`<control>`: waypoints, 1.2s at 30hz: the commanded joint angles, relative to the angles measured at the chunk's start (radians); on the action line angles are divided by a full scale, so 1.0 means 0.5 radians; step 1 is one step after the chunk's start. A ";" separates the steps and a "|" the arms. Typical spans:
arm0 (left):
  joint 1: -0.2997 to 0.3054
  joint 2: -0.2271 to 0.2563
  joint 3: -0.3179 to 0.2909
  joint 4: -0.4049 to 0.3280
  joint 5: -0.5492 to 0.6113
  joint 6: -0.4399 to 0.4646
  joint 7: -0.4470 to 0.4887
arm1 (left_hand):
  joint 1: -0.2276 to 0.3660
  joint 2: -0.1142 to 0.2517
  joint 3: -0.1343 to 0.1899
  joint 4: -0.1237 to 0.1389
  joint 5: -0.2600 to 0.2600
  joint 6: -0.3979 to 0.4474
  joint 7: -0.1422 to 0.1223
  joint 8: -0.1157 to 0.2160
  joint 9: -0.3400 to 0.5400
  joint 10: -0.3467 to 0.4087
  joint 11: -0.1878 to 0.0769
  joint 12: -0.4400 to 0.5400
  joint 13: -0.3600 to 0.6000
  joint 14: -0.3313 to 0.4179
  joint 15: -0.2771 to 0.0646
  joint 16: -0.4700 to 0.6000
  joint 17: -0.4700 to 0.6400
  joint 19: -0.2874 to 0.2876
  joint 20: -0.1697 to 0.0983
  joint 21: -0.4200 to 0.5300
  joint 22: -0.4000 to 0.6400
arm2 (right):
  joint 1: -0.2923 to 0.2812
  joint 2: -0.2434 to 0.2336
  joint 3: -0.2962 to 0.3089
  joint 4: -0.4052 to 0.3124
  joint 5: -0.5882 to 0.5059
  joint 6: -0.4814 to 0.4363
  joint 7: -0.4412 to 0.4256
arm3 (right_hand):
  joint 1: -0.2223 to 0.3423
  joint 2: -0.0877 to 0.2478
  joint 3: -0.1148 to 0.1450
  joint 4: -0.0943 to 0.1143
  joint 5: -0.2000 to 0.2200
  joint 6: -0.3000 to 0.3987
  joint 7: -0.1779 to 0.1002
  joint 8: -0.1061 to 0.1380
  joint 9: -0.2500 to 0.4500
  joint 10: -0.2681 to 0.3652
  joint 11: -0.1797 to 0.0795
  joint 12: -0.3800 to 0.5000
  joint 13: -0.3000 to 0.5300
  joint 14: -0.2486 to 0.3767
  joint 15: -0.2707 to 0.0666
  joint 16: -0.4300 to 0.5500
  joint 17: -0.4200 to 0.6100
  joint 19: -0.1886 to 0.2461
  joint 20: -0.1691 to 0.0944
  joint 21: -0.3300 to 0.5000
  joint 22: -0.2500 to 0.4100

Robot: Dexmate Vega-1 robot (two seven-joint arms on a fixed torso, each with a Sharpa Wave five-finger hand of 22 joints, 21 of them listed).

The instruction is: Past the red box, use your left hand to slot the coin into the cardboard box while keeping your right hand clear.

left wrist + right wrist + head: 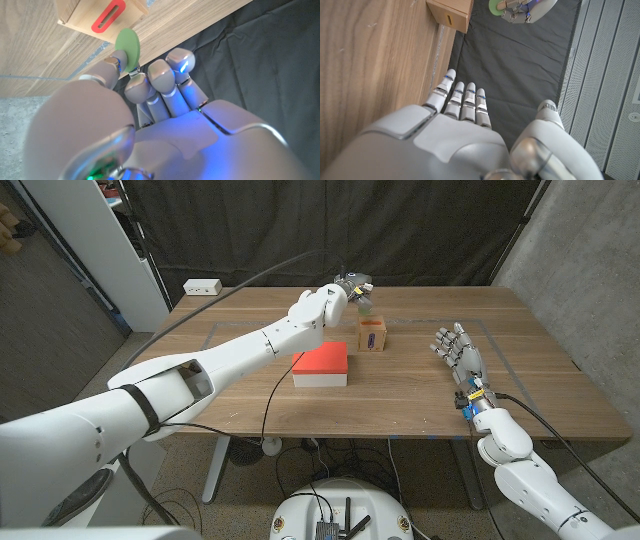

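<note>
Glossy white arm shells, silver-grey fingers [461,100] (black cable at wrist)

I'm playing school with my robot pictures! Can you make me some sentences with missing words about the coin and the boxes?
1. The left hand pinches a coin that is ____ in colour.
2. The slot in the cardboard box has a ____ rim.
3. The flat box lying nearer the robot is ____.
4. The right hand holds ____.

Missing words: green; red; red; nothing
</note>
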 commanded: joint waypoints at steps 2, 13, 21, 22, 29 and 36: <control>-0.012 -0.035 -0.012 0.111 0.031 -0.088 0.042 | 0.066 0.063 -0.003 -0.002 0.010 0.083 0.004 0.028 0.002 -0.011 0.001 -0.013 0.000 0.003 -0.005 -0.010 0.011 -0.014 -0.140 -0.006 -0.009 | -0.010 0.002 0.006 0.005 0.005 0.015 0.013 | 0.021 0.013 0.001 -0.001 -0.001 0.019 0.019 -0.001 0.004 0.012 -0.004 0.001 -0.001 0.010 -0.005 0.000 0.007 -0.002 0.012 -0.007 0.005; -0.032 -0.106 0.012 0.232 0.024 -0.139 0.068 | 0.068 0.064 -0.004 -0.001 0.007 0.083 0.007 0.027 0.004 -0.010 0.003 -0.011 0.002 0.008 -0.006 -0.012 0.009 -0.011 -0.140 -0.004 -0.006 | -0.033 0.000 0.018 -0.009 0.014 0.007 0.001 | 0.022 0.013 0.000 -0.001 -0.001 0.017 0.019 -0.002 0.004 0.015 -0.006 0.001 -0.001 0.013 -0.006 0.000 0.006 -0.002 0.012 -0.008 0.005; -0.047 -0.155 0.036 0.318 0.002 -0.188 0.091 | 0.067 0.064 -0.001 0.000 0.006 0.086 0.005 0.026 0.002 -0.008 0.002 -0.013 0.001 -0.002 -0.006 -0.016 0.014 -0.019 -0.139 -0.010 -0.003 | -0.046 -0.005 0.025 -0.007 0.006 0.013 0.000 | 0.022 0.014 0.000 -0.001 -0.001 0.017 0.019 -0.002 0.004 0.017 -0.002 0.002 0.000 0.011 -0.002 -0.001 0.005 -0.002 0.013 -0.008 0.005; -0.049 -0.159 0.038 0.328 -0.001 -0.194 0.094 | 0.068 0.067 -0.001 0.001 0.006 0.088 0.007 0.025 0.000 -0.010 0.003 -0.011 0.005 0.000 -0.006 -0.013 0.018 -0.007 -0.139 0.001 0.007 | -0.049 -0.004 0.027 -0.009 0.008 0.011 -0.004 | 0.022 0.014 0.000 -0.001 -0.001 0.019 0.019 -0.002 0.004 0.016 -0.002 0.001 0.000 0.011 -0.002 -0.001 0.005 -0.001 0.013 -0.007 0.005; -0.060 -0.177 0.052 0.381 -0.011 -0.224 0.124 | 0.068 0.063 0.002 0.000 0.005 0.088 0.009 0.025 0.002 -0.009 0.003 -0.021 -0.006 -0.006 -0.006 -0.021 0.013 -0.016 -0.138 -0.002 0.013 | -0.061 -0.001 0.035 -0.008 0.015 0.012 -0.008 | 0.022 0.014 0.000 -0.001 -0.001 0.018 0.019 -0.002 0.004 0.017 -0.004 0.001 0.000 0.012 -0.002 -0.001 0.004 -0.002 0.014 -0.008 0.005; -0.069 -0.198 0.069 0.448 -0.021 -0.261 0.161 | 0.070 0.064 0.001 -0.001 0.004 0.085 0.006 0.024 0.004 -0.016 0.004 -0.012 0.014 -0.009 -0.006 -0.025 0.010 -0.016 -0.139 -0.004 0.011 | -0.061 -0.001 0.037 0.000 0.010 0.017 -0.005 | 0.023 0.015 -0.001 -0.001 -0.001 0.017 0.017 -0.003 0.004 0.016 -0.003 0.001 0.000 0.010 -0.003 -0.001 0.004 -0.003 0.014 -0.008 0.005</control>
